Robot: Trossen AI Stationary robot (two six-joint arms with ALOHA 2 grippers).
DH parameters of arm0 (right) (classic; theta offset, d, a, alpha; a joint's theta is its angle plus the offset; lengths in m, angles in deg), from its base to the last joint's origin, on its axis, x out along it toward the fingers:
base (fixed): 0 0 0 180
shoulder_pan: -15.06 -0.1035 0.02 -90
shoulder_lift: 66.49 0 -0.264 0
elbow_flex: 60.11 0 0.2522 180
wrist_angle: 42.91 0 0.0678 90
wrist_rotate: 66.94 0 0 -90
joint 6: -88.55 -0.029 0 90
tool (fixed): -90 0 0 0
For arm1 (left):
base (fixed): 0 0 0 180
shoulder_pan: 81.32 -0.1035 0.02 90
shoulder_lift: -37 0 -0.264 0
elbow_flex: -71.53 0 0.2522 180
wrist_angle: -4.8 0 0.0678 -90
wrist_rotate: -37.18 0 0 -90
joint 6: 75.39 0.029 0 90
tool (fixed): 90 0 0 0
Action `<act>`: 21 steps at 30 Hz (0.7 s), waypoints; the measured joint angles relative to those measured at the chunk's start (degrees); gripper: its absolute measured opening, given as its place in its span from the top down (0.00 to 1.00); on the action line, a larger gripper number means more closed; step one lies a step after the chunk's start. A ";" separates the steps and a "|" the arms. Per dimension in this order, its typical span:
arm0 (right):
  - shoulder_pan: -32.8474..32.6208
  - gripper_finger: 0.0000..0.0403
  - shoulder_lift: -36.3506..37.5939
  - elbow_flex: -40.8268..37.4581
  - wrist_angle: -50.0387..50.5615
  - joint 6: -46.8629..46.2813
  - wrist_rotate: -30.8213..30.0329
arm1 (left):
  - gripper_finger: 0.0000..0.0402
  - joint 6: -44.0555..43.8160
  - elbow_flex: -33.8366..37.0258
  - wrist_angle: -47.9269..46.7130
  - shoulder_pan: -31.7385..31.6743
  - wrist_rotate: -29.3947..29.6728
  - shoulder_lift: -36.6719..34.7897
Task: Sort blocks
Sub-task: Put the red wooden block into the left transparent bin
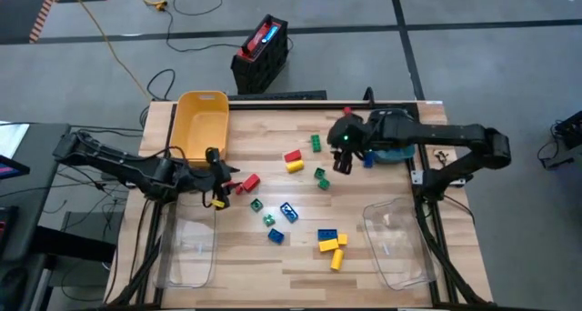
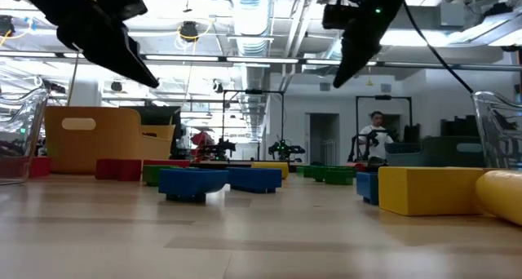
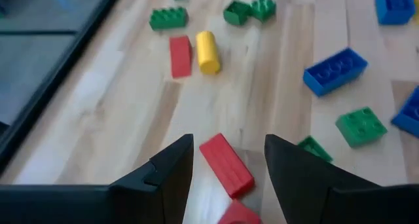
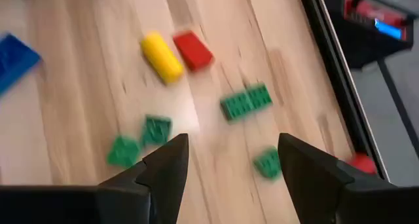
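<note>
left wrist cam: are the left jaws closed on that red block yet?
No. The left gripper has its jaws apart on either side of the red block, which lies on the table with gaps showing at both sides.

Small studded plastic blocks (image 1: 293,160): red, yellow, green, blue. Rectangular plastic bin (image 1: 202,120): yellow. Wooden table (image 1: 300,256): pale, striped plank grain. Grippers: black.

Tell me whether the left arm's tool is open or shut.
Open. The left wrist view shows the left tool with its two dark fingers apart, a red block lying on the table between them, not yet gripped.
</note>
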 joint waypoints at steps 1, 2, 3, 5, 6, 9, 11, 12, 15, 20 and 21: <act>-1.14 0.38 -0.69 -0.07 -1.55 -0.08 -0.04 | 0.54 0.04 -0.18 0.00 -0.53 -1.02 0.74; -2.32 0.38 -1.58 -0.07 -3.11 -0.07 0.06 | 0.54 0.13 -0.39 0.17 -1.01 -1.86 1.54; -3.28 0.38 -2.57 -0.07 -4.91 0.03 0.57 | 0.54 0.14 -0.55 0.25 -1.51 -2.27 2.30; -4.65 0.38 -5.14 0.08 -7.42 0.52 2.53 | 0.54 0.76 -0.57 1.04 -2.60 -2.78 3.86; -4.96 0.38 -6.58 0.41 -7.98 1.03 3.24 | 0.54 1.26 -0.58 1.86 -3.04 -2.81 4.66; -5.21 0.38 -11.37 2.06 -8.45 2.91 3.73 | 0.54 3.30 -0.57 4.15 -4.19 -2.81 6.69; -5.12 0.38 -13.82 3.06 -7.95 3.94 3.79 | 0.54 4.92 -0.59 7.22 -4.77 -2.82 7.96; -5.18 0.38 -14.44 3.51 -7.73 4.42 3.80 | 0.54 5.42 -0.59 9.03 -5.09 -2.80 8.65; -6.06 0.38 -14.66 3.79 -8.26 4.83 3.30 | 0.54 6.83 -0.61 13.62 -5.96 -3.74 10.91; -8.59 0.38 -11.60 0.10 -15.65 2.78 1.23 | 0.54 7.40 -2.51 15.73 -8.13 -6.91 16.61; -9.30 0.38 -10.80 -1.47 -18.11 2.72 -0.24 | 0.54 7.59 -3.27 15.74 -8.55 -6.91 17.98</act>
